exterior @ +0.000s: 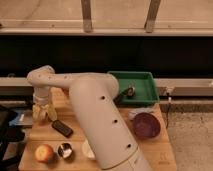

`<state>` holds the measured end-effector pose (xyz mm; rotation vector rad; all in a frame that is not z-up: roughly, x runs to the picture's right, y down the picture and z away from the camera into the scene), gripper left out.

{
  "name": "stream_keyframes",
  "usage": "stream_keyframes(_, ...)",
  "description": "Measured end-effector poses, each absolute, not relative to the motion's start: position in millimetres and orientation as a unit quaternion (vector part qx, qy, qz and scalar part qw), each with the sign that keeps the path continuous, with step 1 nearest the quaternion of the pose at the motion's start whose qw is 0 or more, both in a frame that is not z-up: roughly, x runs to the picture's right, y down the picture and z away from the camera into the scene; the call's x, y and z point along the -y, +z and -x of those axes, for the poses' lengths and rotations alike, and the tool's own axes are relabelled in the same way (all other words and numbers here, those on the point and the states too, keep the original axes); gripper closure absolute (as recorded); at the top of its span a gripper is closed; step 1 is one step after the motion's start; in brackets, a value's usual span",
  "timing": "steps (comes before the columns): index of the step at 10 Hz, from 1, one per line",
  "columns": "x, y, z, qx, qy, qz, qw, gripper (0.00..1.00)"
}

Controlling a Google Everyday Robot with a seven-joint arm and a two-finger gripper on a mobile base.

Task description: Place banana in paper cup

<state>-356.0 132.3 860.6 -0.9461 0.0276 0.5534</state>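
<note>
Reaching down at the far left of the wooden surface (159, 150), the pincer (43, 115) hangs from the bent wrist with its jaws spread wide around the banana (38, 111), which shows small and pale between the pale yellow fingers. Whether the jaws already bear on the fruit I cannot tell; it looks to be resting on the surface, not lifted. Just right of it lies a dark flat object (62, 128). Along the near edge come 1 apple (44, 152), then a metal cup (65, 150), then the paper cup (86, 149), half hidden behind the white arm (97, 117). Further right sit a green tray (145, 95) and a purple bowl (146, 125), well apart from the work.

I judge the step in hand to be the grasp. Next the jaws must close on the banana, lift it clear of the dark object, carry it right past the apple and metal cup, and lower it into the paper cup.
</note>
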Motion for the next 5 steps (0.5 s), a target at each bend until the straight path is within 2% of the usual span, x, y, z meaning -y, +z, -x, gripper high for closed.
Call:
stream_keyframes(1,-139.9,863.5,360.3,-0.026,0.254,0.451,0.855,0.42)
stream_keyframes(3,-144.0,863.7,362.2,-0.033,0.249,0.451,0.857,0.56)
stream_keyframes(5,-144.4,865.3,353.6,-0.042,0.254,0.445,0.858,0.76)
